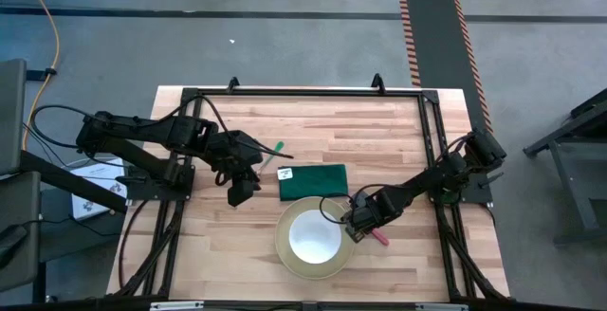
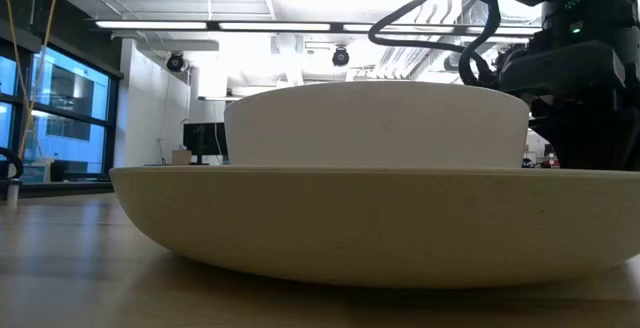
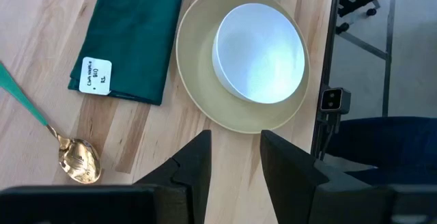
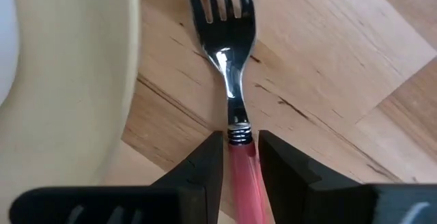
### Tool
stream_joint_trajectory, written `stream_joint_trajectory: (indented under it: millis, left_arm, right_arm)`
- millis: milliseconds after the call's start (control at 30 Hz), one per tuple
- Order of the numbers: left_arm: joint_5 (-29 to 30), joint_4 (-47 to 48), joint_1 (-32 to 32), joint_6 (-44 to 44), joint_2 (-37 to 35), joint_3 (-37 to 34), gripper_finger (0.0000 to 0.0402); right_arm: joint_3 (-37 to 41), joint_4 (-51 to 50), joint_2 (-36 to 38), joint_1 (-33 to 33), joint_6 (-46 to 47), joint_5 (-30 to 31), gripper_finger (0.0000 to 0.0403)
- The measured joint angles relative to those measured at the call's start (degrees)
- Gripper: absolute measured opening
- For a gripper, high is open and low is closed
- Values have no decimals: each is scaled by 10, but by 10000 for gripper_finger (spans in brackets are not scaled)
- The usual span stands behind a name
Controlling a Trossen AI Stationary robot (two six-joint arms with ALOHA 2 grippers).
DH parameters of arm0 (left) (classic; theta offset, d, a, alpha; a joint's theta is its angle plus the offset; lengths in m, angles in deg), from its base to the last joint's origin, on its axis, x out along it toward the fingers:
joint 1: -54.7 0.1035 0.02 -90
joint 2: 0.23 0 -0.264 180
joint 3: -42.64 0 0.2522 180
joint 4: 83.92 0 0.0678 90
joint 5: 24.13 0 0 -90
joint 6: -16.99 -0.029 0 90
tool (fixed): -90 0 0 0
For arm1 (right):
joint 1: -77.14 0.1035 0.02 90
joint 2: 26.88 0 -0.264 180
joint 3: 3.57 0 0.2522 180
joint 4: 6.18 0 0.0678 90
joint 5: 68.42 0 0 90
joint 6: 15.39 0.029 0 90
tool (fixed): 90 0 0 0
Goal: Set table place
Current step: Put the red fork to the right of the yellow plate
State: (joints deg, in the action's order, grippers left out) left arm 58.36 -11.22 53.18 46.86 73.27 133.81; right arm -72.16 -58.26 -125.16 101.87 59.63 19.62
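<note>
The pale yellow plate (image 1: 285, 254) sits at the table's near middle with the white bowl (image 1: 315, 237) on it. Beyond it, the dark green napkin (image 1: 313, 181) lies flat. The gold spoon with green handle (image 1: 276, 150) lies left of the napkin. My right gripper (image 1: 360, 221) is at the plate's right rim, part open around the pink-handled fork (image 1: 379, 239). My left gripper (image 1: 242, 190) hangs open and empty left of the napkin, near the spoon (image 3: 78, 161). My right gripper's two fingers stand either side of the fork's pink handle (image 4: 240, 157), not yet pinching it, just behind the metal collar where the handle meets the neck. The fingers lie along the fork. The tines (image 4: 220, 2) point away from the wrist, low over the wood beside the plate's rim (image 4: 102, 60). Whether the fork rests on the table I cannot tell.
A black metal frame (image 1: 432, 140) edges the table (image 1: 379, 131), and both arms' bases stand on its sides. Bare wood lies right of the fork and at the far side. The low view is filled by the plate (image 2: 370, 218) and bowl (image 2: 375, 123).
</note>
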Motion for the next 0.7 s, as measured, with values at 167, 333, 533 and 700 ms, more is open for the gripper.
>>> stream_joint_trajectory:
  millis: [167,333,533,700]
  left_arm:
    - [0,0,0,0,0,0,115]
    - [0,0,0,0,0,0,115]
    - [0,0,0,-3,0,0,115]
    - [0,0,0,-5,0,0,115]
  right_arm:
    - [0,-1,0,0,25,3,83]
    - [0,12,0,5,62,10,83]
    - [0,3,0,15,95,13,83]
    - [0,0,0,27,137,11,82]
